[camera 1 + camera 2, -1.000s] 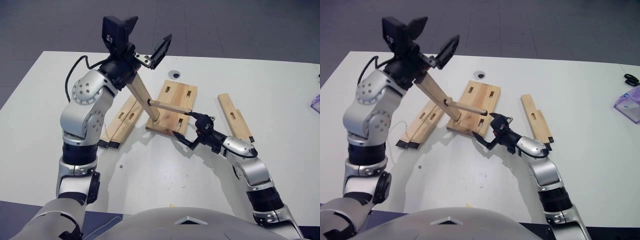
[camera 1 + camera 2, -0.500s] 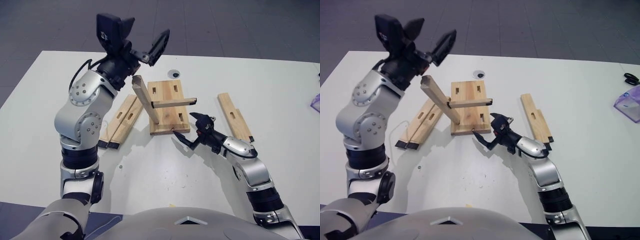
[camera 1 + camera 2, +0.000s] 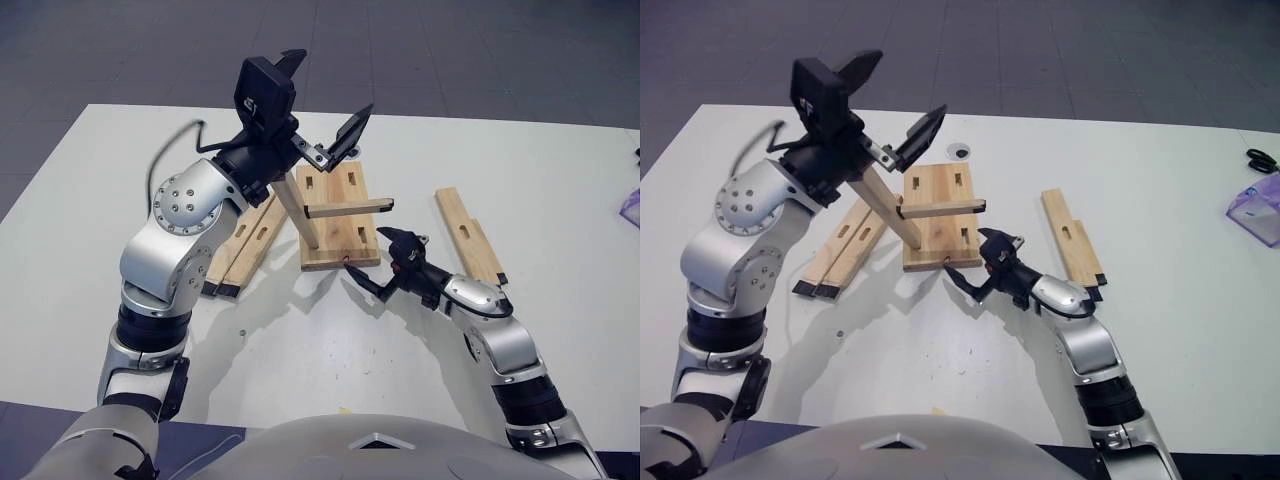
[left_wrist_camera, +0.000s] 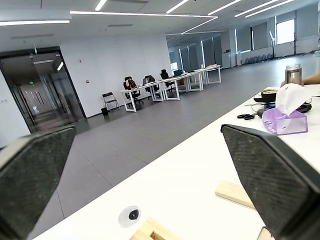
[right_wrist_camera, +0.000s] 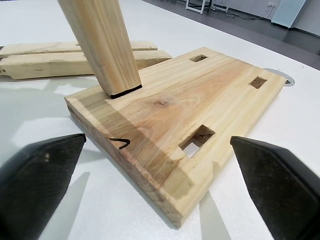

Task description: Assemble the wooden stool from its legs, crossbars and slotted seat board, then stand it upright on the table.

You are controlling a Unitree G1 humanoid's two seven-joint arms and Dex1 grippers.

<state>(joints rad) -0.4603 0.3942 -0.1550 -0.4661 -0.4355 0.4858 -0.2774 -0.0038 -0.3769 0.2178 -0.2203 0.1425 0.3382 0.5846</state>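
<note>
**Desk:** So, what is nearest to you?

**Me:** My right tool (image 3: 381, 262). It sits low over the worktop (image 3: 300, 340) with its fingers spread wide and nothing between them. It is just off the near edge of the seat board (image 3: 345, 228).

**Desk:** And the board itself?

**Me:** I see it flat on the worktop, slots facing up. One leg (image 3: 302, 212) stands in the slot at its near left corner and leans to the left. A crossbar (image 3: 348, 208) juts sideways from that leg toward my right, above the board, with its free end in the air.

**Desk:** Loose parts?

**Me:** Two slotted pieces (image 3: 245, 238) lie side by side, touching, just left of the board. Two more pieces lie side by side on the right, apart from the board.

**Desk:** Your left arm?

**Me:** My left tool (image 3: 322, 95) hangs over the top of the leg. Its fingers are spread too and grip nothing. I cannot tell whether its base touches the wood. Beyond the board there is a round port (image 3: 958, 150) set in the worktop.
</note>
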